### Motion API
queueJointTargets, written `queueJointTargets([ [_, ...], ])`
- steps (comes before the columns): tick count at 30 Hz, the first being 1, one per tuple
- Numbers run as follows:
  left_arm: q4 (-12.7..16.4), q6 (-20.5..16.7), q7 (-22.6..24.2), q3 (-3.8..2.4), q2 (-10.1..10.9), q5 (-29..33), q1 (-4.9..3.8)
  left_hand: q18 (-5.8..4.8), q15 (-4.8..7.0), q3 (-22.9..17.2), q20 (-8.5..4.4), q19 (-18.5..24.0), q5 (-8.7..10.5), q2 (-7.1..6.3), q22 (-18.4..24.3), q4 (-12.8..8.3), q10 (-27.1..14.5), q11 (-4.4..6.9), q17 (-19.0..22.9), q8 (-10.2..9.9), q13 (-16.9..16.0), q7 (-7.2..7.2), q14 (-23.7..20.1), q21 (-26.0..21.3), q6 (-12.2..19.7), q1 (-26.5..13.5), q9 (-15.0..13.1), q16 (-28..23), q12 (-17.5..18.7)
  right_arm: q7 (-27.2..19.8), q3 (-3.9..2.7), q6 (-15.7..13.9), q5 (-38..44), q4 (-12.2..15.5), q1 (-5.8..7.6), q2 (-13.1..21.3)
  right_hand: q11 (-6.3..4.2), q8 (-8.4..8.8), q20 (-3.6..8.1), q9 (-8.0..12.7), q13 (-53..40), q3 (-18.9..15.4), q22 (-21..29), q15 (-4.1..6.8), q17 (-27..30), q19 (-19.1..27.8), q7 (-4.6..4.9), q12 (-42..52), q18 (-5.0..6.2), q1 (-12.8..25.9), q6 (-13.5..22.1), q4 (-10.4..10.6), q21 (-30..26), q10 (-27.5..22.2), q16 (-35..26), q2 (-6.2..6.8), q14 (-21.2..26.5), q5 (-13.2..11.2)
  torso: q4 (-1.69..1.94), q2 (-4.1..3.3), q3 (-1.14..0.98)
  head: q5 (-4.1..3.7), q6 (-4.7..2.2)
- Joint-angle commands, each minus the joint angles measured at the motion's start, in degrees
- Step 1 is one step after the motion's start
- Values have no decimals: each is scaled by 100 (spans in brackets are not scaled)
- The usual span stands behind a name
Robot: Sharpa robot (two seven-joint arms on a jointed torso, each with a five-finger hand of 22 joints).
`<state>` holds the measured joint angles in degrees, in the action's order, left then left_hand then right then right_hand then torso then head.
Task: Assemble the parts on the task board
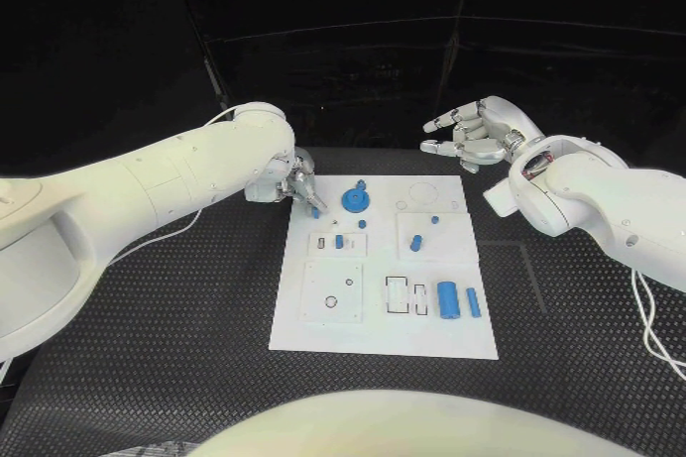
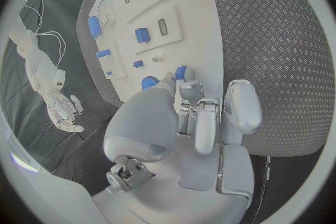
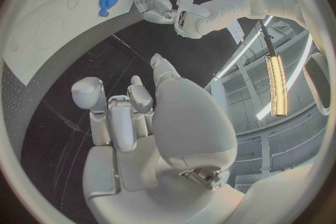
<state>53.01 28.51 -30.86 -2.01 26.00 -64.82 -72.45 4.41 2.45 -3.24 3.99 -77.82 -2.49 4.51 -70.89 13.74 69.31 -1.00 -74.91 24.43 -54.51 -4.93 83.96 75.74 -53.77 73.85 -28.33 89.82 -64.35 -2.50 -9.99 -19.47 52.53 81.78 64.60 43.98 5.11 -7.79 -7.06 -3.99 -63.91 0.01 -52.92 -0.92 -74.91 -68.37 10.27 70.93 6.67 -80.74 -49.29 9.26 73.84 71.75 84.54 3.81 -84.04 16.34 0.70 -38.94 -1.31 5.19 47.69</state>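
The white task board lies mid-table with several blue parts on it. A blue gear sits near its far edge, and a blue cylinder and a thin blue bar lie toward its near right. My left hand hangs over the board's far left corner, fingers curled down. Its fingertips are at a small blue part; whether they grip it is unclear. My right hand is raised beyond the far right corner, fingers loosely bent, holding nothing.
Small blue parts lie at the board's centre: a peg, an oblong and a square one in a socket. Black ribbed matting surrounds the board. A white cable hangs by my right arm.
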Motion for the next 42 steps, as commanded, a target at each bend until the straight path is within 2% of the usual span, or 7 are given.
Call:
queueJointTargets([
  [1,-2,23,-48,-2,-10,20,-6,25,39,-105,-41,-8,-27,26,-8,-54,-8,43,-1509,2,13,19,604,-11,-10,124,10,18,-7,-45,-5,35,-13,7,12,-3,-11,-21,15,6,-7,-21,9,29,-181,33,-23,-18,46,2,-4,-12,-35,-35,-35,-20,-288,34,1,-1,-2,0,5],
  [10,15,-190,-32,-2,-6,122,6,16,95,-752,-87,-40,-34,141,-62,-605,35,119,-1509,44,-21,94,604,14,-9,843,-1,18,-4,-41,-5,45,-13,4,12,-4,-12,-24,16,6,-7,-20,8,29,-179,32,-24,-17,46,1,-7,-12,-34,-34,-36,-25,-288,36,4,2,-1,5,14],
  [13,28,-243,-26,-2,11,203,11,9,95,-1030,-101,-56,-30,61,-88,-759,71,103,-1509,104,-10,75,604,27,12,932,-49,18,19,-40,-5,50,-13,3,12,-3,-12,-24,16,6,-7,-20,8,29,-179,32,-24,-17,46,1,-7,-12,-34,-34,-36,-25,-288,36,5,3,-1,1,18],
  [20,126,-331,-14,-2,106,370,22,8,84,-1809,-91,-62,-42,-259,-113,-870,147,73,-1509,285,47,53,604,18,94,617,-203,18,72,-38,-4,57,-13,3,12,4,-12,-24,16,6,-7,-20,8,29,-179,32,-24,-17,46,1,-7,-12,-34,-34,-36,-25,-288,36,4,5,-1,4,17],
  [25,299,-488,-3,-2,240,506,28,5,82,-2220,-90,-74,-29,-410,-137,-953,185,99,-1509,382,43,66,604,20,118,449,-280,18,60,-37,-4,60,-13,3,12,9,-12,-24,16,6,-7,-20,8,29,-179,32,-24,-17,46,1,-7,-12,-34,-34,-36,-25,-288,36,10,3,-2,12,14],
  [36,1086,-1154,37,3,772,766,74,-16,106,-2817,-108,-152,-30,-639,-249,-1083,317,128,-1509,551,-52,95,604,84,116,164,-400,18,-37,-35,-4,65,-13,-4,12,25,-12,-24,16,6,-7,-20,8,29,-179,32,-24,-17,46,1,-7,-12,-34,-34,-36,-25,-288,36,10,7,-2,40,27],
  [42,1729,-1623,58,8,1197,910,151,-27,118,-3010,-119,-189,-30,-716,-297,-1125,370,141,-1509,608,-86,107,604,115,111,63,-437,18,-71,-32,-4,72,-13,-15,11,29,-14,-32,17,4,-6,-21,8,31,-181,30,-26,-15,46,1,-16,-12,-36,-33,-36,-32,-289,40,9,8,-4,65,41],
])
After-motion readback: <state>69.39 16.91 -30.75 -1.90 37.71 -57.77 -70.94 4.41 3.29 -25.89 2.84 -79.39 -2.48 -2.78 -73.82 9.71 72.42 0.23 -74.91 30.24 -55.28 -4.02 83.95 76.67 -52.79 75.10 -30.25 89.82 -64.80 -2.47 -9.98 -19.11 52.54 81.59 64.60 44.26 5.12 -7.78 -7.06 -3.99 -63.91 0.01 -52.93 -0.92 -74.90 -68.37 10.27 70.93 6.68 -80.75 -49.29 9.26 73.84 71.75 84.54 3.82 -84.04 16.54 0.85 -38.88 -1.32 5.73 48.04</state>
